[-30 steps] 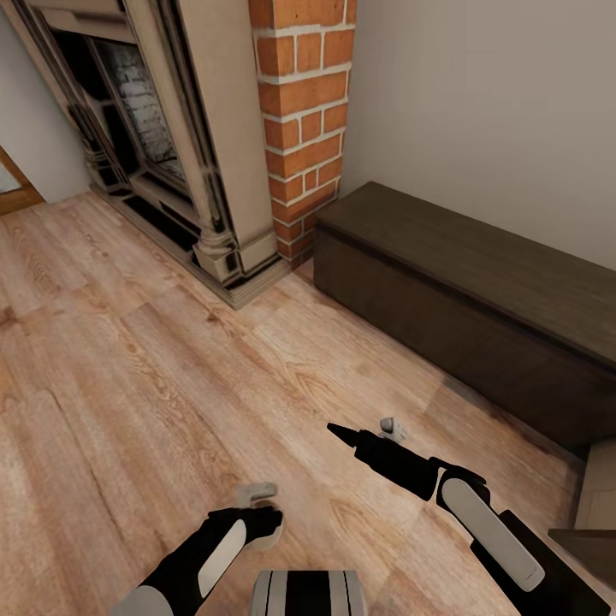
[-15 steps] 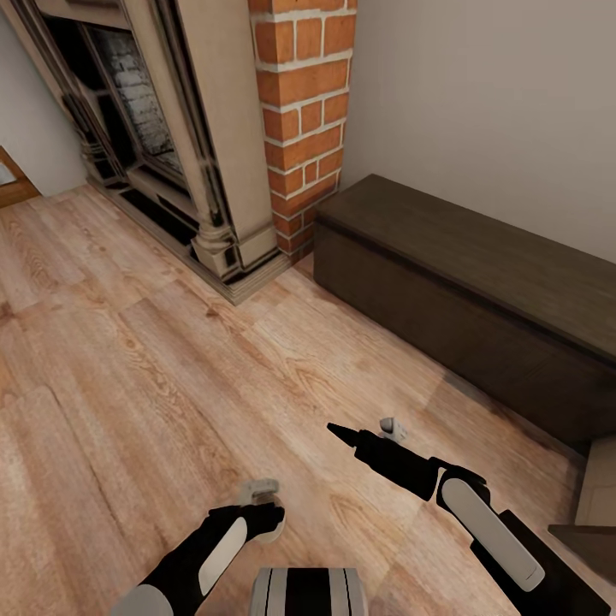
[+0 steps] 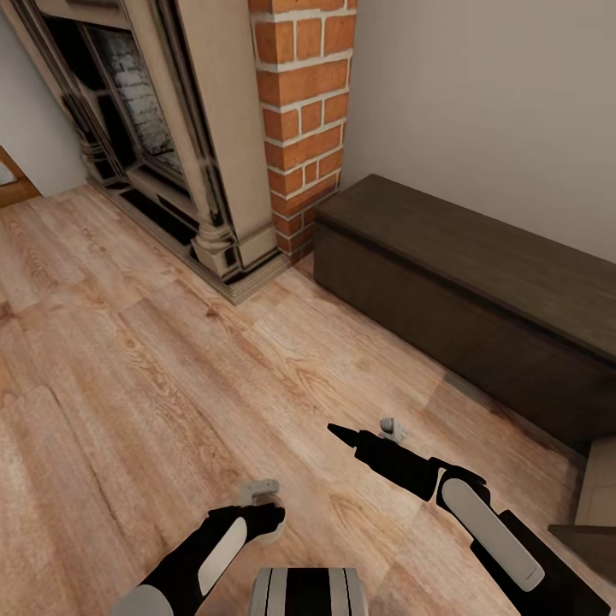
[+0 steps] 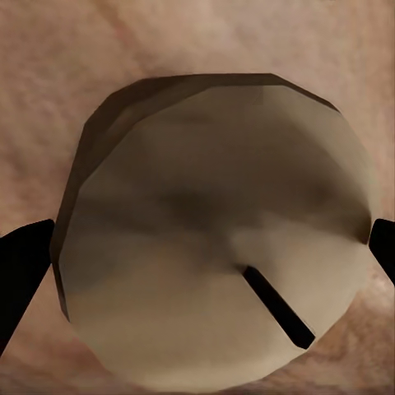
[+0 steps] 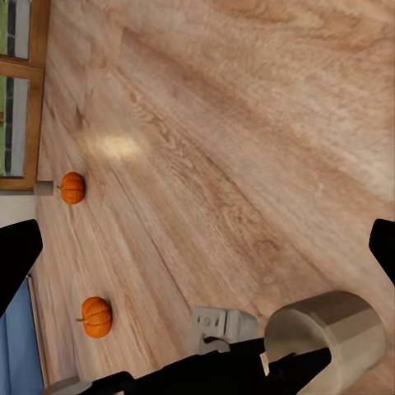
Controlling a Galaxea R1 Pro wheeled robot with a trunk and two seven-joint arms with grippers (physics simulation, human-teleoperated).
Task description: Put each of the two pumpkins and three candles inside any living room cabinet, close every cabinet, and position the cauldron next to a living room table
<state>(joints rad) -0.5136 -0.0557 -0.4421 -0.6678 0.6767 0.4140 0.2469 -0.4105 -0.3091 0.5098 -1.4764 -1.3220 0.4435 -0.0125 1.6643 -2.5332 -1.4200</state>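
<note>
While nothing has reached storage yet, this is how the room stands:

Progress: by my reading, an early carrying step; one candle is in hand, and the stowing, the closing up and the cauldron step are all left.

Left gripper (image 3: 267,512): low over the floor in front of the robot's base, clenched on a candle (image 4: 214,239), a dark finger pressing each side of it in the left wrist view.

Candle: squat tan cylinder, wider than tall, with a faceted rim, a smooth matte top and a short dark wick lying slantwise; in the right wrist view it shows as a beige drum (image 5: 329,333) in the black claw.

Right gripper (image 3: 370,432): held out over the boards towards the cabinet, carrying nothing; its dark fingers (image 5: 16,255) stand far apart at the edges of the right wrist view, so it is released.

Cabinet (image 3: 479,299): long, low, dark brown matte wood with plain flat fronts, against the pale wall beside the brick column (image 3: 304,111); the visible fronts look closed, so one must be opened first, I judge.

Pumpkins: two small bright orange ribbed globes, one (image 5: 72,188) and the other (image 5: 96,317), sitting on the floor near the window wall, well apart from the cabinet.

Floor (image 3: 128,359): warm, grained wooden planks with a light sheen.

Fireplace (image 3: 154,128): cream moulded surround, dark opening.
</note>
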